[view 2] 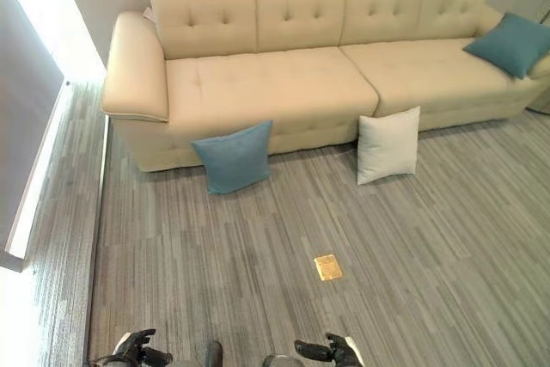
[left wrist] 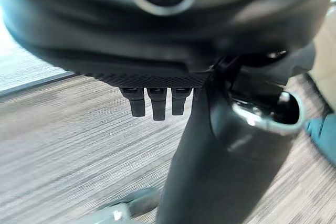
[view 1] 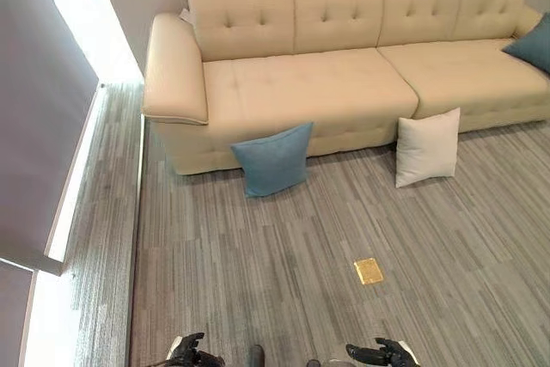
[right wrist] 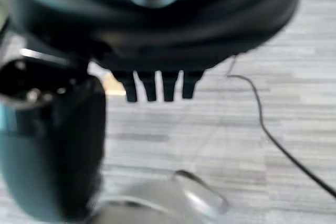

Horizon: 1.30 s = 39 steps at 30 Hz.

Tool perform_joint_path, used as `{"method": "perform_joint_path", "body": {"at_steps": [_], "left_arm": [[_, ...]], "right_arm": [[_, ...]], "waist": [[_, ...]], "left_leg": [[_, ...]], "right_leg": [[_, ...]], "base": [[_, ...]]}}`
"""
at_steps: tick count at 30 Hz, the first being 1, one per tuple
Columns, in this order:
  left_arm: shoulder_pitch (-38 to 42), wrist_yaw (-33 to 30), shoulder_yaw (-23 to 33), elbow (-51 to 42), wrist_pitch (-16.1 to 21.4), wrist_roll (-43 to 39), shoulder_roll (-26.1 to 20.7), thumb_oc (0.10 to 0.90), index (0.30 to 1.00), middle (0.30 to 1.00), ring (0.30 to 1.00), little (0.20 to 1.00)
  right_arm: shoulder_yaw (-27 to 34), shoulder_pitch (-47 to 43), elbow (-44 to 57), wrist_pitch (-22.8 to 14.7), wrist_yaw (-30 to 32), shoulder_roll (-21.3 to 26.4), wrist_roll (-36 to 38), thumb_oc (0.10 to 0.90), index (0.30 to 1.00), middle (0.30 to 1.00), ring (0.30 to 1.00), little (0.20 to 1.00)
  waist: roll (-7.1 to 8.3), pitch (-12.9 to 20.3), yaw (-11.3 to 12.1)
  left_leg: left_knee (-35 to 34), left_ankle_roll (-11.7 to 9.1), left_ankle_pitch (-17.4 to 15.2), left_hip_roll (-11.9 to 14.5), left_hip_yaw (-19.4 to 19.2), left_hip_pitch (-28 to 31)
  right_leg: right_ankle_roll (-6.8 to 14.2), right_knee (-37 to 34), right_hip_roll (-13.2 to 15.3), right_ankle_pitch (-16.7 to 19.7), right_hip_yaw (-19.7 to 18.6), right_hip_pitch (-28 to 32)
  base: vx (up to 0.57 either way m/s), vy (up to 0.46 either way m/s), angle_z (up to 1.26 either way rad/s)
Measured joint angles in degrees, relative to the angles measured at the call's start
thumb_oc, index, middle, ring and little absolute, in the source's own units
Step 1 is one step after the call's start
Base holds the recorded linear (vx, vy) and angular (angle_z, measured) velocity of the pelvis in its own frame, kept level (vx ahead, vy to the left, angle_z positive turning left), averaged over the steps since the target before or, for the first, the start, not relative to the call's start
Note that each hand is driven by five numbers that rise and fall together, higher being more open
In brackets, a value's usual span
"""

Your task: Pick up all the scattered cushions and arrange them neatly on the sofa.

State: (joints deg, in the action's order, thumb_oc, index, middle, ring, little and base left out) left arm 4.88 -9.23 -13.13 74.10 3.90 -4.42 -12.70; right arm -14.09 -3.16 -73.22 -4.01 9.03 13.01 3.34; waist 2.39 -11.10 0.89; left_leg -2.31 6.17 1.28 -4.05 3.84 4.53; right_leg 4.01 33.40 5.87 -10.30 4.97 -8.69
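floor: blue cushion [view 1: 273, 158] and white cushion [view 1: 427, 147] lean on the sofa [view 1: 309, 92] front; 1 teal cushion [view 2: 513, 43] already on the seat | left hand [view 1: 191, 351], right hand [view 1: 378, 353] low, fingers relaxed, holding nothing | risk: soft cushions might slump from a 1-handed pinch

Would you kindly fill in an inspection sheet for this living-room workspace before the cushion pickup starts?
Surface: grey striped floor; beige sofa with bare seats at the armrest end.
Job's things: blue cushion and white cushion on the floor, leaning against the sofa front; teal cushion already on the seat at the far end.
Clutter: small gold plate on the floor.
Hands: left hand and right hand low at the near edge, fingers relaxed, holding nothing.
Cables: thin black cable on the floor near the right hand.
Surroundings: bright window strip along the robot's left.
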Motion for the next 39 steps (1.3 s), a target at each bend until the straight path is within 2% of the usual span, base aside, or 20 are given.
{"method": "perform_joint_path", "body": {"at_steps": [2, 4, 7, 10, 11, 15, 18, 19, 21, 23, 26, 27, 29, 31, 32, 34, 35, 37, 38, 39], "left_arm": [[0.1, -0.1, 0.0, -0.1, 0.0, 0.0, -0.4, 0.8, 0.9, 0.9, 0.9, 0.9], [-0.2, -0.1, 0.0, 0.1, 0.0, 0.0, -0.8, 0.8, 0.9, 0.9, 0.9, 0.9], [-0.2, -0.1, -0.1, 1.1, -0.2, 0.0, -0.6, 0.8, 0.9, 0.9, 0.9, 0.9], [-1.1, 0.0, -0.1, 2.2, -0.2, 0.0, -1.2, 0.8, 0.9, 0.9, 0.9, 0.9], [-1.9, 0.0, -0.1, 2.2, -0.2, 0.1, -1.0, 0.8, 0.9, 0.9, 0.9, 0.9], [-3.1, 0.0, 0.0, 2.3, -0.2, 0.1, -0.4, 0.8, 0.9, 0.9, 0.9, 0.9], [-1.9, 0.1, 0.0, 2.1, 0.0, 0.3, -0.3, 0.8, 0.9, 0.9, 0.9, 0.9], [-1.3, 0.1, -0.1, 1.9, 0.0, 0.2, -0.3, 0.8, 0.9, 0.9, 0.9, 0.9], [-0.2, 0.0, 0.1, 1.7, 0.0, 0.1, -0.4, 0.8, 0.9, 0.9, 0.9, 0.9], [0.5, -0.1, 0.0, 1.4, -0.1, 0.0, -0.6, 0.8, 0.9, 0.9, 0.9, 0.9], [1.0, -0.1, 0.0, 1.3, -0.1, 0.0, -0.7, 0.8, 0.9, 0.9, 0.9, 0.9], [1.0, -0.1, 0.1, 1.3, -0.1, 0.0, -0.7, 0.8, 0.9, 0.9, 0.9, 0.9], [0.6, 0.0, -0.1, 1.3, -0.2, 0.0, -0.5, 0.8, 0.9, 0.9, 0.9, 0.9], [0.1, 0.2, -0.1, 1.8, -0.3, 0.0, -0.1, 0.8, 0.9, 0.9, 0.9, 0.9], [-1.2, 0.3, -0.1, 1.8, -0.4, 0.1, 0.2, 0.8, 0.9, 0.9, 0.9, 0.9], [-3.0, 1.2, 0.4, 2.6, -0.8, 0.1, 0.4, 0.8, 0.9, 0.9, 0.9, 0.9], [-4.5, 1.1, 0.1, 2.7, -0.9, 0.1, 0.7, 0.8, 0.9, 0.9, 0.9, 0.9], [-4.6, 1.1, -0.2, 1.8, -0.9, 0.3, 0.2, 0.8, 0.9, 0.9, 0.9, 0.9], [-4.0, 1.2, -0.5, 1.9, -1.3, 0.4, 0.0, 0.8, 0.9, 0.9, 0.9, 0.9], [-3.5, 1.1, -1.1, 1.8, -1.3, 0.6, -0.3, 0.8, 0.9, 0.9, 0.9, 0.9]], "right_arm": [[-0.3, -0.1, 0.7, -0.3, -0.1, -0.3, -0.1, 0.8, 0.9, 0.9, 0.9, 0.9], [-1.2, -0.4, 1.5, -0.3, -0.1, -0.4, -0.3, 0.8, 0.9, 0.9, 0.9, 0.9], [-1.3, -0.4, 1.6, -0.3, -0.1, -0.5, -0.3, 0.8, 0.9, 0.9, 0.9, 0.9], [-1.4, 1.3, 1.4, 0.3, -0.2, -1.0, -0.3, 0.8, 0.9, 0.9, 0.9, 0.9], [-1.4, 2.9, 1.2, 0.6, -0.1, -0.9, -0.3, 0.8, 0.9, 0.9, 0.9, 0.9], [-1.1, 2.0, 0.2, 0.8, -0.1, -0.6, -0.2, 0.8, 0.9, 0.9, 0.9, 0.9], [-1.2, 2.0, 0.0, 0.7, -0.2, -0.2, -0.2, 0.8, 0.9, 0.9, 0.9, 0.9], [-1.2, 0.6, -0.1, 0.7, -0.1, -0.1, -0.2, 0.8, 0.9, 0.9, 0.9, 0.9], [-1.3, -0.2, -0.5, 0.7, -0.1, 0.0, -0.2, 0.8, 0.9, 0.9, 0.9, 0.9], [-1.3, -0.6, -0.2, 0.7, -0.1, -0.1, 0.0, 0.8, 0.9, 0.9, 0.9, 0.9], [-1.2, -0.8, -0.3, 0.8, -0.1, 0.0, 0.1, 0.8, 0.9, 0.9, 0.9, 0.9], [-1.2, -1.0, -0.4, 0.8, -0.1, 0.0, 0.1, 0.8, 0.9, 0.9, 0.9, 0.9], [-1.2, -1.2, -0.6, 1.0, -0.1, 0.1, 0.3, 0.8, 0.9, 0.9, 0.9, 0.9], [-1.1, -1.0, -0.8, 1.1, -0.1, 0.3, 0.4, 0.8, 0.9, 0.9, 0.9, 0.9], [-1.1, -0.8, -0.6, 1.1, -0.1, 0.2, 0.3, 0.8, 0.9, 0.9, 0.9, 0.9], [-1.1, 0.2, -0.8, 1.1, -0.1, 0.1, 0.3, 0.8, 0.9, 0.9, 0.9, 0.9], [-1.2, 2.0, -0.9, 1.1, -0.1, 0.1, 0.2, 0.8, 0.9, 0.9, 0.9, 0.9], [-1.3, 2.2, -0.8, 1.2, -0.2, -0.3, -0.2, 0.8, 0.9, 0.9, 0.9, 0.9], [-1.2, 2.3, -0.4, 1.2, -0.3, -0.3, -0.3, 0.8, 0.9, 0.9, 0.9, 0.9], [-1.1, 2.4, 0.0, 1.2, -0.2, -0.4, -0.2, 0.8, 0.9, 0.9, 0.9, 0.9]], "waist": [[0.71, 0.3, -0.2], [2.04, 0.3, 0.0], [2.3, 0.2, -1.3], [3.67, 0.9, -2.0], [2.92, 1.2, -2.1], [1.01, 1.8, -2.1], [1.76, 2.1, -2.1], [1.85, 2.0, -2.1], [2.39, 1.4, -1.8], [2.68, 1.0, -1.8], [2.59, 0.2, -1.7], [2.19, -0.5, -1.5], [1.27, -1.5, -1.3], [-0.28, -2.1, -1.0], [-0.73, -2.0, 0.2], [-0.87, -1.7, -0.4], [-0.83, 0.2, -0.3], [-0.33, 0.6, -0.2], [-0.72, 0.7, -0.3], [-0.44, 0.8, -0.3]], "left_leg": [[-0.5, 0.4, 0.0, -0.1, 2.4, 0.2], [-1.0, 0.5, 0.4, -0.2, 3.6, 0.4], [-1.2, 0.6, -0.4, 0.1, 8.1, 0.7], [-1.0, -1.3, -2.3, -0.4, 12.1, 2.5], [-0.6, -2.3, -3.4, 0.3, 12.9, 4.0], [5.3, -6.5, -6.2, 1.9, 12.4, 3.1], [15.9, -8.9, -8.9, 0.1, 10.8, -1.3], [21.4, -9.5, -9.5, -0.4, 9.6, -4.2], [30.1, -9.4, -10.2, -0.3, 3.2, -9.4], [27.9, -9.2, -9.9, 1.3, -0.2, -11.0], [14.8, -9.1, -7.7, 1.2, -1.5, -12.0], [10.6, -9.0, -5.7, 1.0, -1.7, -12.3], [3.9, -11.1, -0.7, 1.0, -1.7, -13.6], [2.9, -11.4, 2.1, 1.5, -1.1, -15.5], [3.6, -10.9, 2.1, 1.9, -1.3, -15.5], [4.1, -8.1, 2.6, 1.5, -1.0, -12.6], [2.7, -5.5, 6.2, 1.0, -1.8, -9.7], [1.0, -3.5, 5.8, 0.3, -3.2, -7.6], [-0.7, -2.4, 5.5, 0.6, -4.3, -5.3], [-0.9, -2.4, 5.5, 0.2, -4.4, -4.7]], "right_leg": [[0.4, -4.1, -2.6, -0.4, -3.4, -1.1], [-0.8, -10.5, -4.4, 0.9, -3.6, -3.0], [-2.1, -18.1, -8.1, 3.8, -5.4, -4.5], [-2.7, -24.2, -8.4, 11.5, -6.8, -2.5], [-5.4, -25.9, -9.2, 12.7, -6.2, 0.0], [-7.9, -32.1, -11.1, 13.5, -4.7, 5.7], [-9.4, -34.9, -10.4, 14.4, -4.1, 8.3], [-10.7, -35.4, -10.2, 13.6, -4.2, 8.5], [-11.2, -36.7, -9.7, 14.8, -4.1, 9.6], [-12.0, -37.8, -9.4, 13.9, -3.8, 11.2], [-12.2, -38.7, -8.8, 13.1, -3.6, 12.4], [-11.8, -38.7, -8.8, 12.6, -3.7, 13.1], [-11.5, -38.7, -8.9, 11.3, -4.0, 14.5], [-11.3, -38.7, -9.9, 10.1, -5.2, 15.5], [-11.1, -38.7, -10.1, 9.4, -7.1, 16.7], [-9.7, -38.6, -9.5, 7.6, -7.9, 19.9], [-7.6, -36.2, -9.0, 4.6, -9.0, 20.6], [-5.4, -30.3, -8.0, 1.9, -9.7, 18.8], [-1.5, -18.0, -8.0, -1.7, -9.7, 13.6], [-0.1, -12.0, -7.4, -3.3, -9.4, 10.8]], "base": [[0.18, -0.038, 0.69], [0.18, -0.055, 0.55], [0.25, -0.079, 0.76], [0.25, -0.12, 0.7], [0.15, -0.084, 0.47], [0.22, -0.154, 0.17], [0.07, -0.064, 0.23], [0.09, -0.072, 0.05], [0.13, -0.038, -0.02], [0.28, -0.02, 0.13], [0.19, 0.005, 0.1], [0.25, 0.04, 0.09], [0.22, 0.062, -0.06], [0.28, 0.107, -0.38], [0.37, 0.16, -0.76], [0.24, 0.141, -0.52], [0.18, 0.122, -0.39], [0.13, 0.091, -0.45], [0.15, 0.092, -0.37], [0.11, 0.066, -0.39]]}}
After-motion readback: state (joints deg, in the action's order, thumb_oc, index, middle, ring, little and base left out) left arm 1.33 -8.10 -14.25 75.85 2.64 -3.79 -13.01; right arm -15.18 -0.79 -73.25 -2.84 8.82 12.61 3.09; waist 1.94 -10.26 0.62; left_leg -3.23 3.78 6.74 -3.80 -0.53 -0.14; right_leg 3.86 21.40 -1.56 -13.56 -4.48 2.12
